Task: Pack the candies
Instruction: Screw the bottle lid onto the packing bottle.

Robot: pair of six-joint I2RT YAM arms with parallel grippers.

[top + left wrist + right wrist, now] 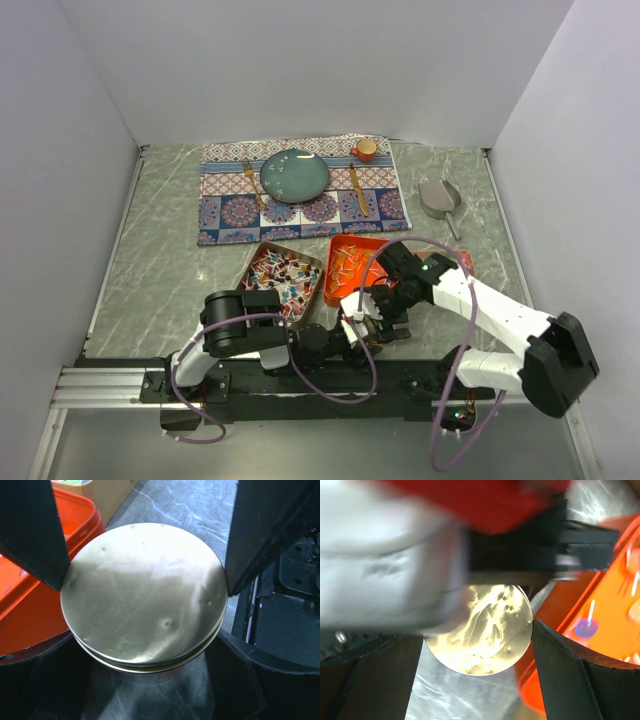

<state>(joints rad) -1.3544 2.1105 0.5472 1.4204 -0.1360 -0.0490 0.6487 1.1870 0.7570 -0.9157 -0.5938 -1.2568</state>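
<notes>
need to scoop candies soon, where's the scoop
Top view: the scoop lies far right on the table, just right of the placemat, beyond the orange tray.

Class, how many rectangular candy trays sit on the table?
2: the metal tray of mixed candies centre-left; the orange tray right of it, partly under the right arm. More may be hidden.

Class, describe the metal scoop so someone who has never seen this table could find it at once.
Find the patterned placemat at the far side of the table. Just off its right edge, on bare marble, lies the scoop. Unlike the gold cutlery on the mat, it is dull silver, with a broad bowl and short handle.
</notes>
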